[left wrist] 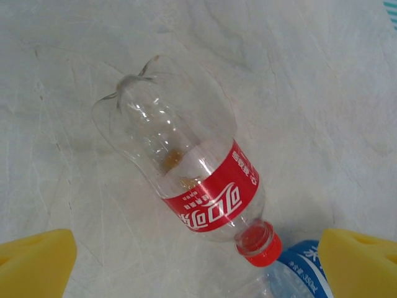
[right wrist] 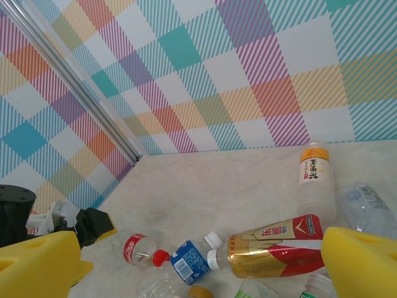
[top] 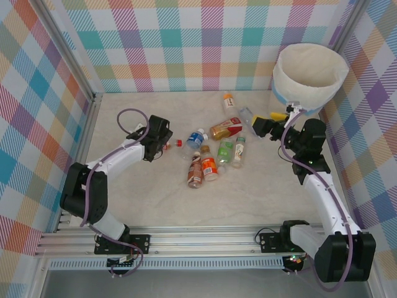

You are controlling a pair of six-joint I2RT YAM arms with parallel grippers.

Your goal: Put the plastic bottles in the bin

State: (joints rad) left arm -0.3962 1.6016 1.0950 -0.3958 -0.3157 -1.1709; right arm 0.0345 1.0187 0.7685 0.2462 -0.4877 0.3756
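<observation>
My left gripper (left wrist: 198,267) is spread wide and holds nothing. Its yellow pads (left wrist: 37,264) stand at both sides of what I see. Just ahead of it, between the pads, a clear bottle with a red label (left wrist: 192,167) lies on its side on the pale table (left wrist: 322,93), with its red cap turned toward me. Just beside that cap, near my one pad, lies a blue-label bottle (left wrist: 298,276).

My right gripper (right wrist: 201,267) is also spread wide and empty. Close in front of it a gold and red bottle (right wrist: 276,245) lies on its side. Farther ahead lies a white bottle with an orange cap (right wrist: 315,177).

From above, more plastic bottles (top: 211,162) lie together on the table between my two grippers, nearer to the right one. The bin (top: 310,74) stands in the far corner, near my right gripper (top: 265,124) and on its right side. It is well apart from my left gripper, beyond the bottles.
</observation>
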